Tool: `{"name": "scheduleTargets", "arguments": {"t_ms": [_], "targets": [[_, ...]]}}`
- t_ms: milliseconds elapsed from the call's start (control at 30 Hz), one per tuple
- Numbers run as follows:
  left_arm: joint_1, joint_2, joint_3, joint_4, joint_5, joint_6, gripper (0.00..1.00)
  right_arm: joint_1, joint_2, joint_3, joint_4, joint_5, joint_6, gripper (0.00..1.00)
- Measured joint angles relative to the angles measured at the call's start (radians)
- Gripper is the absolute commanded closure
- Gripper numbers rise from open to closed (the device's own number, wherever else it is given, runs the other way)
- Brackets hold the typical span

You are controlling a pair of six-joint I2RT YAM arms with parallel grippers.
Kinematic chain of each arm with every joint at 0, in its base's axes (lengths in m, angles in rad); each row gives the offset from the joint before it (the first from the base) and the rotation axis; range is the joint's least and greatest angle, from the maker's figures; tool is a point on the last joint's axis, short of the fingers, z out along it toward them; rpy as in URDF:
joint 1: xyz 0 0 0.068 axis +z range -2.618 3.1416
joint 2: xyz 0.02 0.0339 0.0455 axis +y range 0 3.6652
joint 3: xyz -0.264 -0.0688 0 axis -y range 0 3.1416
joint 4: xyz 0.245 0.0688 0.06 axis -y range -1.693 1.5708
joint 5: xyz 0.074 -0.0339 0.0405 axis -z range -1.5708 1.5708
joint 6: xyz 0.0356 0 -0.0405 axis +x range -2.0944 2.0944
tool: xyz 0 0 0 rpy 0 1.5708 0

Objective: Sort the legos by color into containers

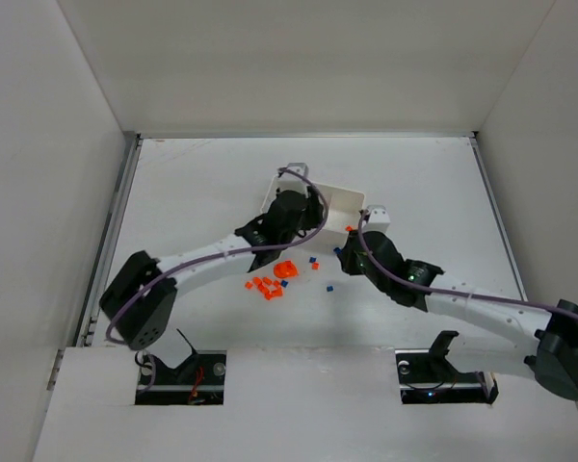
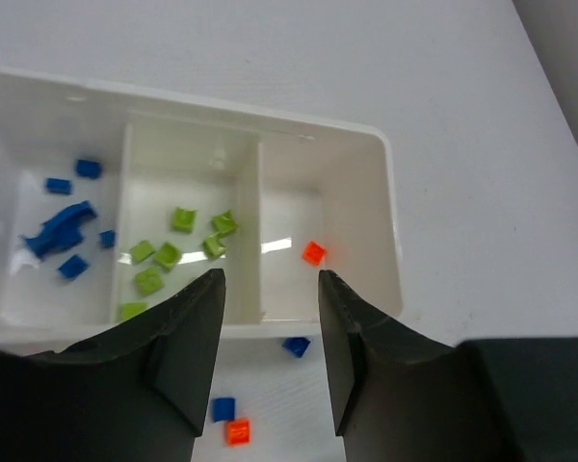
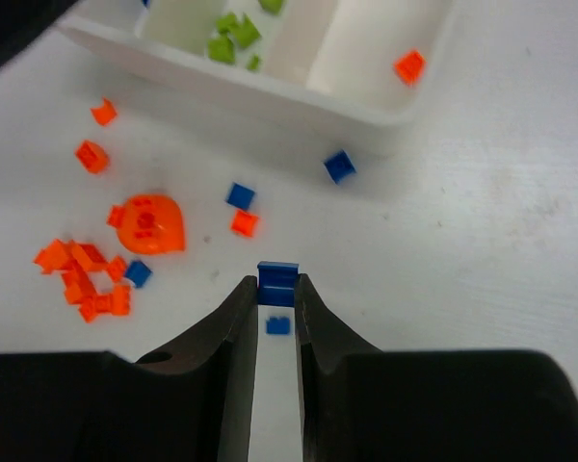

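Observation:
The white tray (image 2: 393, 221) has three compartments: blue legos (image 2: 60, 231) in the left one, green legos (image 2: 169, 254) in the middle one, and one orange brick (image 2: 313, 252) in the right one. My left gripper (image 2: 270, 289) hangs open and empty over the tray's near wall, by the right compartment. My right gripper (image 3: 277, 289) is shut on a small blue brick (image 3: 277, 281) well above the table, in front of the tray (image 3: 299, 96). In the top view the left gripper (image 1: 306, 207) is over the tray (image 1: 352, 195), and the right gripper (image 1: 344, 252) is below it.
Loose legos lie on the table in front of the tray: a large orange piece (image 3: 151, 223), a cluster of small orange bricks (image 3: 82, 274), scattered blue bricks (image 3: 339, 166) and another blue brick (image 3: 278, 326) under my right fingers. White walls enclose the table.

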Motion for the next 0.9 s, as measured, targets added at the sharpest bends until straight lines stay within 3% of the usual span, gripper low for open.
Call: {"name": "scheduleTargets", "arguments": {"t_ms": [300, 633, 900], "targets": [[0.092, -0.464, -0.412, -0.051, -0.117, -0.031, 0.61, -0.067, 0.396, 0.341, 0.161, -0.084, -0.092, 0.81], [0.095, -0.632, -0.605, -0.219, -0.15, -0.128, 0.61, -0.122, 0.722, 0.658, 0.186, -0.142, -0.14, 0.8], [0.039, -0.704, -0.64, -0.308, -0.15, -0.21, 0.63, -0.129, 0.85, 0.785, 0.177, -0.16, -0.143, 0.57]]}}
